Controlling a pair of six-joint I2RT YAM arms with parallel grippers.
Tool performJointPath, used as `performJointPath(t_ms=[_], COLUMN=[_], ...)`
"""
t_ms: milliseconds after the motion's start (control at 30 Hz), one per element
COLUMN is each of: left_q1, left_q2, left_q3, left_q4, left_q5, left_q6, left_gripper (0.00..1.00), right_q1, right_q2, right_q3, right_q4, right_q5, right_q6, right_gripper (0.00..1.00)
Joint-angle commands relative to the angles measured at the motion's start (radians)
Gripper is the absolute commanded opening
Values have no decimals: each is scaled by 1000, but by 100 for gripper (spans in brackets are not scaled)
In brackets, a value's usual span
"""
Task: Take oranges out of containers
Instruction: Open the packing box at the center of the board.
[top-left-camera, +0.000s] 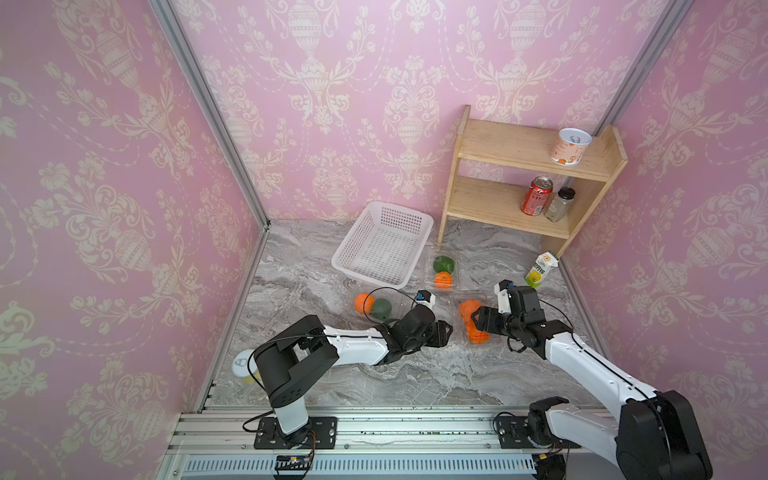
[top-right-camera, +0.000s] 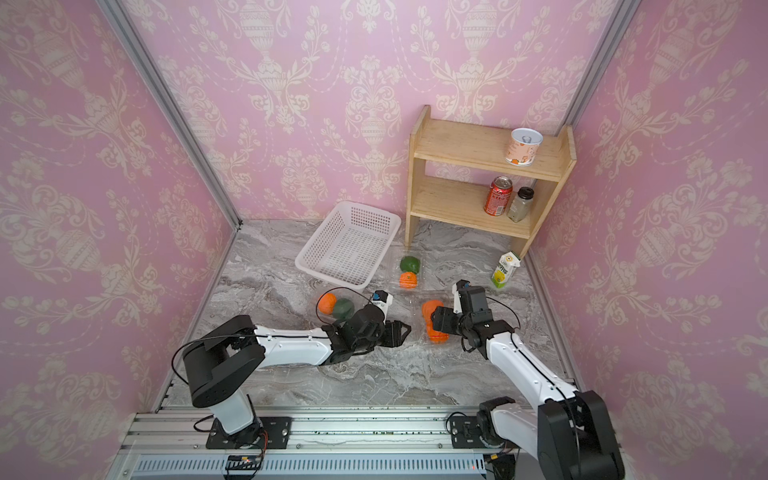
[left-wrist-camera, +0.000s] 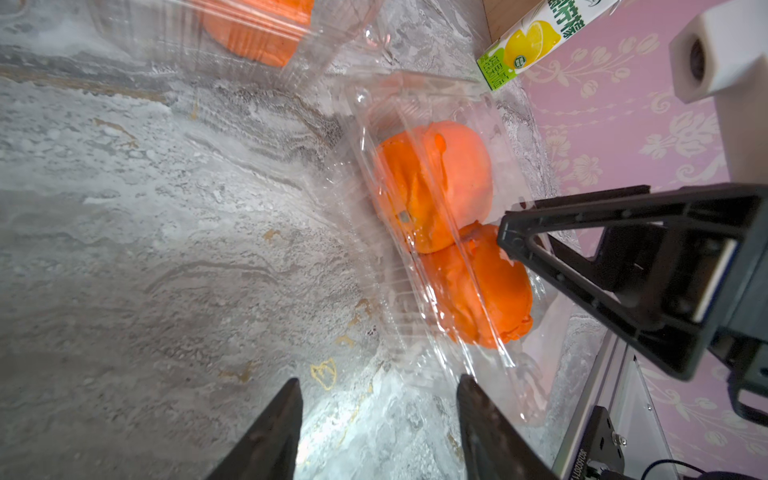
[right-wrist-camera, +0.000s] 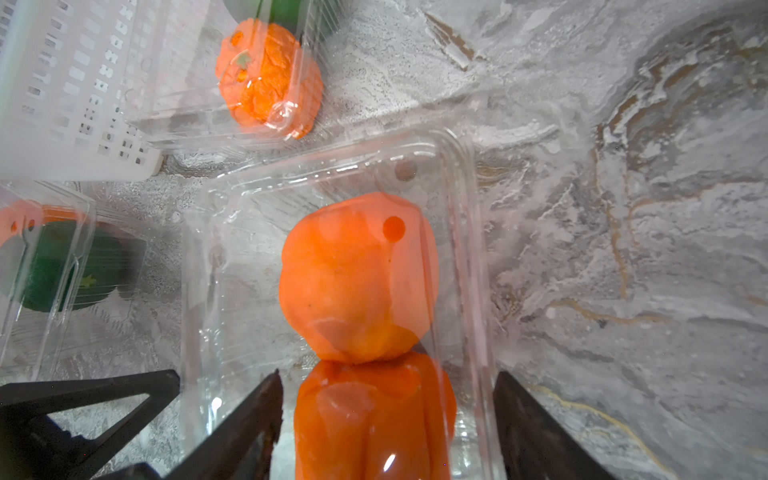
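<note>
Three clear plastic containers lie on the marble table. The right container (top-left-camera: 457, 332) holds two oranges, a far one (top-left-camera: 468, 308) and a near one (right-wrist-camera: 374, 419). My right gripper (top-left-camera: 478, 319) is open and low over it, its fingers straddling the near orange (top-left-camera: 478, 336) without closing on it. My left gripper (top-left-camera: 446, 330) is open just left of that container, one fingertip (left-wrist-camera: 467, 384) at its plastic edge, with only bare table between its fingers. The back container (top-left-camera: 428, 266) holds one orange (top-left-camera: 443, 279), the left container (top-left-camera: 397, 301) another (top-left-camera: 364, 302).
A green fruit lies in the back container (top-left-camera: 443, 264) and another in the left one (top-left-camera: 381, 308). A white perforated basket (top-left-camera: 384, 245) sits behind. A wooden shelf (top-left-camera: 528, 183), a juice carton (top-left-camera: 540, 270) and a can (top-left-camera: 243, 365) stand at the edges.
</note>
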Motion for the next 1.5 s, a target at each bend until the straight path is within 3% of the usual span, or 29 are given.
performJointPath(t_ms=[0, 967, 1467], left_q1=[-8, -9, -8], left_q2=[31, 98, 11], left_q3=[30, 106, -6], left_q4=[-11, -93, 49], left_q5=[11, 11, -53], left_q6=[11, 22, 22], left_gripper=[60, 60, 59], right_q1=[13, 13, 14], right_q2=[4, 8, 11], right_q3=[-36, -36, -36], right_q4=[-98, -97, -99], right_q5=[-29, -27, -21], right_q6=[22, 24, 24], right_gripper=[80, 80, 80])
